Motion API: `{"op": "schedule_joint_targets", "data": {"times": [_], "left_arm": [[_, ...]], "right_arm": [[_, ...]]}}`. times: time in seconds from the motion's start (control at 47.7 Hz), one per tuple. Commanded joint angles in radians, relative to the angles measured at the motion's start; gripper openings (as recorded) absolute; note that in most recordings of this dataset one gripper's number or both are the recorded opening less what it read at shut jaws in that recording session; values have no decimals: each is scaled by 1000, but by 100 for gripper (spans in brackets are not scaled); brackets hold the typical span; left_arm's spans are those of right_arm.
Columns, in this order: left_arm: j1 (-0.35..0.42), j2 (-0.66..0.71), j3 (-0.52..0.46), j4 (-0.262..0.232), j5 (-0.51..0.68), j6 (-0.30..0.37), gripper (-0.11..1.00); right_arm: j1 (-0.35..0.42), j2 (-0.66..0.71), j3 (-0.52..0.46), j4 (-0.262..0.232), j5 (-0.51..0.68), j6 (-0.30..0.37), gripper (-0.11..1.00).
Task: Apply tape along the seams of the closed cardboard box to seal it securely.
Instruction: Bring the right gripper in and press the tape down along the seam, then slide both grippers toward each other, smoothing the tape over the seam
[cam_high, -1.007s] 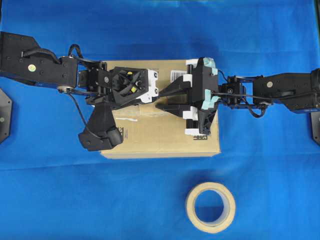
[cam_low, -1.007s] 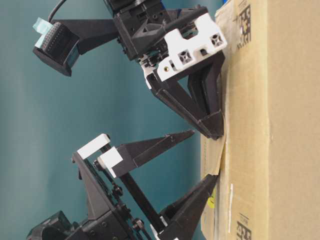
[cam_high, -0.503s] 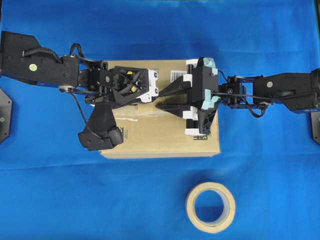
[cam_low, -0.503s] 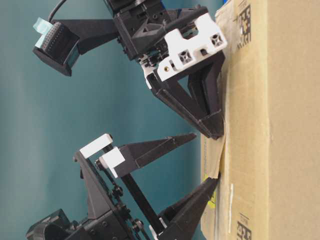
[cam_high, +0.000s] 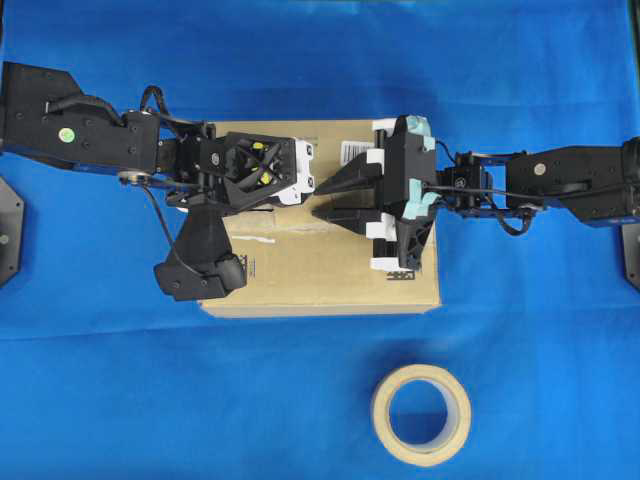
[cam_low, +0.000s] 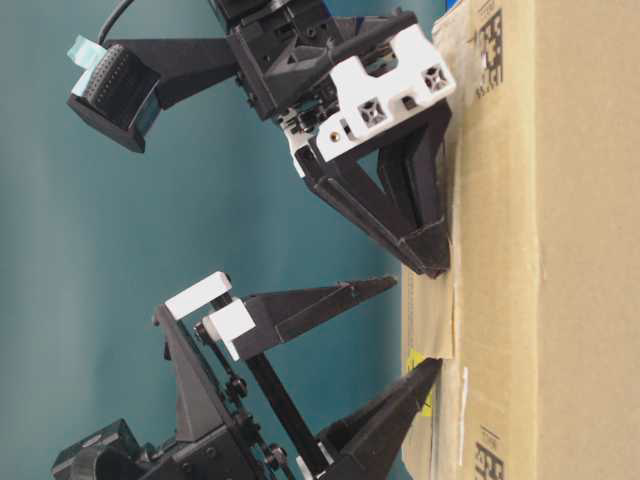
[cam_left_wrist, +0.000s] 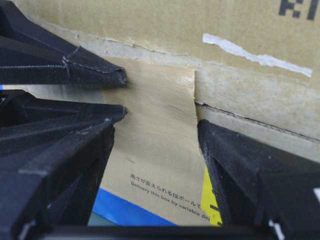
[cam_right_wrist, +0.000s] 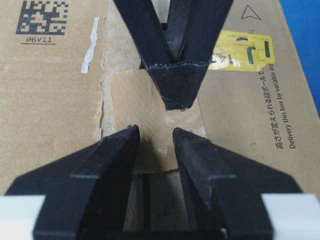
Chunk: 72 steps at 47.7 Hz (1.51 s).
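Now the left gripper (cam_high: 300, 185) spreads its fingers wide over the tape (cam_right_wrist: 150, 107), which lies across the seams (cam_right_wrist: 143, 187) atop the cardboard box (cam_high: 330, 275). Rightward, the right gripper (cam_high: 325, 200) presses it with narrow, empty fingers; dragging could wrinkle or peel the patch.

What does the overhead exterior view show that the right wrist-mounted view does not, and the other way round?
Only the overhead view shows the beige tape roll lying on the blue cloth in front of the box, and both whole arms reaching in from the sides.

Only the right wrist view shows the tape as a ribbed tan piece lying over the seams, with the right gripper pressing near its edge and a black square code.

Both show the cardboard box, its yellow sticker and the left gripper.
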Motion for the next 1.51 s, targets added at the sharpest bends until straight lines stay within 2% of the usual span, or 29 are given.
{"op": "schedule_joint_targets", "data": {"times": [0.0,0.231,0.398,0.545,0.797,0.86,0.902,0.965,1.027,1.216,1.342,1.489], "left_arm": [[3,-12,-9,9,11,-2,68],[2,-52,5,9,-8,-6,68],[2,-123,52,-6,-133,-20,69],[2,-183,124,-11,-298,-107,68],[-34,-230,198,-15,-529,-316,66],[-43,-229,204,-20,-554,-374,64],[-46,-225,210,-25,-569,-419,62],[-46,-219,219,-32,-591,-503,55],[-46,-210,233,-35,-618,-584,41],[-38,-166,279,-35,-776,-873,2],[-15,-120,295,-35,-850,-1035,0],[-9,-66,285,-35,-856,-1129,0]], "right_arm": [[3,-9,-6,2,-3,-2,38],[3,-9,-8,2,-2,-2,38],[5,-26,3,2,0,-2,38],[5,-86,34,2,2,-2,38],[-3,-225,46,-2,-17,-20,35],[-15,-239,44,-2,-35,-21,30],[-25,-238,43,-2,-46,-21,21],[-35,-227,38,-2,-52,-21,9],[-40,-209,29,-2,-52,-21,0],[-40,-124,-15,-2,-29,-21,0],[-38,-69,-52,-2,-12,-21,0],[-26,-20,-81,-2,-11,-18,0]]}}
